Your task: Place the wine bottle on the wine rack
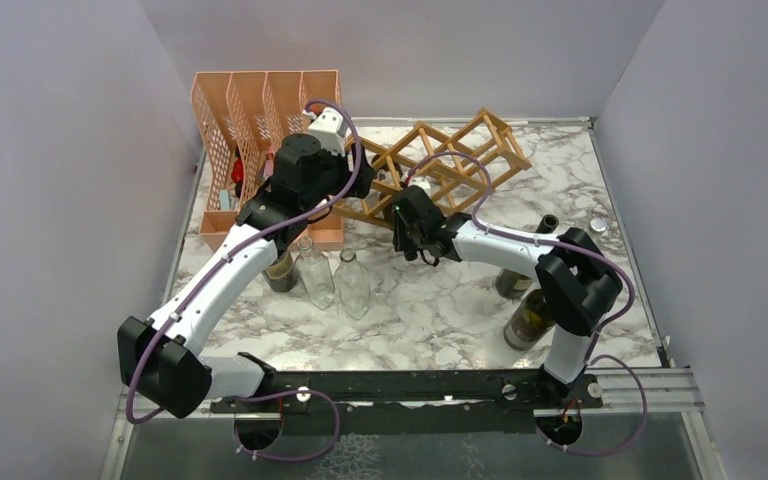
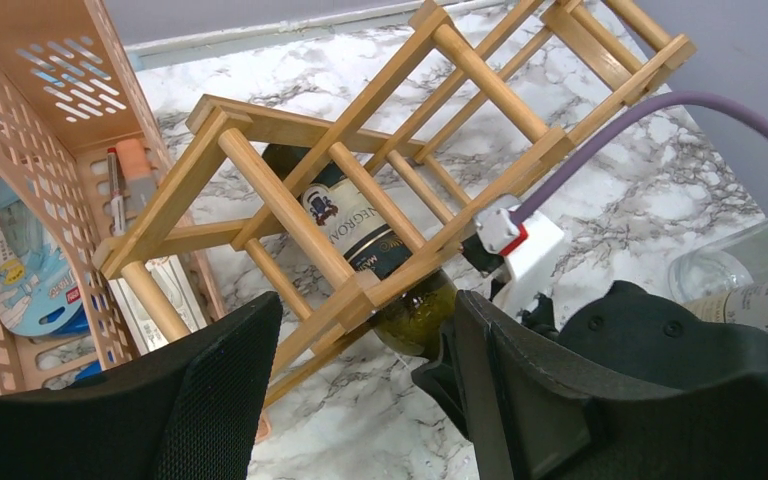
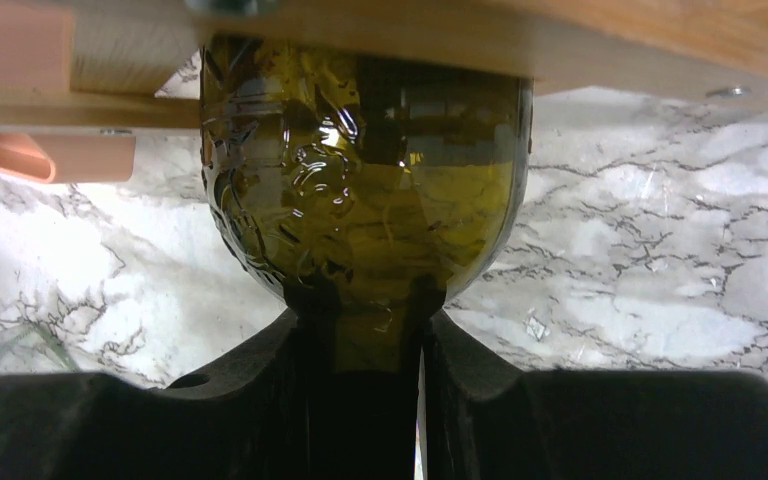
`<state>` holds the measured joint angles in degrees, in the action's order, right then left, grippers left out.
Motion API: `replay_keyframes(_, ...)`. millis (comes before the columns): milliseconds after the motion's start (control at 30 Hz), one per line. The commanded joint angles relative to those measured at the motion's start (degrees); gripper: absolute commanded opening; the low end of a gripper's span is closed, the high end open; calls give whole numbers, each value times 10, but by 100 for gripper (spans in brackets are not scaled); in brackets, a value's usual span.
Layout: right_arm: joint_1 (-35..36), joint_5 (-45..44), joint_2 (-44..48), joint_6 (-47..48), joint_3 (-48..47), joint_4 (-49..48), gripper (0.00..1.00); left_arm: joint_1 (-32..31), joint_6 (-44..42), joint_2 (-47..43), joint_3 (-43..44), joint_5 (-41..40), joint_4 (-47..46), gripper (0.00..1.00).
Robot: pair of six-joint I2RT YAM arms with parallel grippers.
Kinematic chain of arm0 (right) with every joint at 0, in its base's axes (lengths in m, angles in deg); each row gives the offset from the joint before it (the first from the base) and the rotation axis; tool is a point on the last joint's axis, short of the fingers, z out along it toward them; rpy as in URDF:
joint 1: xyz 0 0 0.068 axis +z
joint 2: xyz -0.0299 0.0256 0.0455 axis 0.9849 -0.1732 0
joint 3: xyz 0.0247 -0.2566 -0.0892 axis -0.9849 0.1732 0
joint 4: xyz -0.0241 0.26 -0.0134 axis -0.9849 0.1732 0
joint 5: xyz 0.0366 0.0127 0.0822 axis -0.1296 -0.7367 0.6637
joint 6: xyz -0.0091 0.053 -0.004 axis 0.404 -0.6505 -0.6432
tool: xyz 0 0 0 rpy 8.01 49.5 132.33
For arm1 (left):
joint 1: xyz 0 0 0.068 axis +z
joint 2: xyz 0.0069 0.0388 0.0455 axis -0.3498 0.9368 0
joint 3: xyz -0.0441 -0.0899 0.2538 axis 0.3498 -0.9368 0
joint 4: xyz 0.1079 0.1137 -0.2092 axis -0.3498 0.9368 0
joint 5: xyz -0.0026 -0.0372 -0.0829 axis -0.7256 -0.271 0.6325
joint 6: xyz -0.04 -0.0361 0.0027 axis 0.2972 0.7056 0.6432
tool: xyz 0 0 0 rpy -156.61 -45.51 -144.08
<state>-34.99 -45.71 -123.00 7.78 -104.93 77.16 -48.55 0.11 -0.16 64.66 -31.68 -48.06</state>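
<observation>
The wooden lattice wine rack (image 1: pixel 455 155) stands at the back middle of the marble table. A dark green wine bottle (image 2: pixel 360 235) with a white and black label lies inside one of its left cells, its shoulder sticking out on the near side. My right gripper (image 3: pixel 365 300) is part open around the bottle's neck just below the shoulder (image 3: pixel 365 180); from above it sits at the rack's near side (image 1: pixel 407 205). My left gripper (image 2: pixel 360 325) is open. Its fingers (image 2: pixel 215 400) stand either side of the rack's near corner (image 2: pixel 355 290), and I see no contact with it.
An orange perforated file organiser (image 1: pixel 250 110) stands left of the rack, close behind the left arm. Two clear glass bottles (image 1: pixel 332 280) and a dark one (image 1: pixel 282 270) stand in front of it. More dark bottles (image 1: pixel 528 318) stand by the right arm's elbow.
</observation>
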Motion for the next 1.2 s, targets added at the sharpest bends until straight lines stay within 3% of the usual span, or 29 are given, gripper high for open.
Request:
replay_keyframes(0, -7, -10, -8, 8, -45, -60, 43, 3, 5, -25, 19, 14, 2, 69)
replay_keyframes(200, -8, -2, 4, 16, -47, -44, 63, 4, -1, -38, 20, 15, 6, 71)
replay_keyframes(300, -8, 4, 20, 21, -42, -32, 69, 4, -4, -43, 22, 13, 7, 73)
replay_keyframes(767, -8, 25, 186, 85, -43, 65, 72, 4, -31, -101, 33, 15, 27, 81)
replay_keyframes(1167, -8, -136, 394, 155, -47, 233, 72, 4, -55, -186, -21, 83, 6, 86)
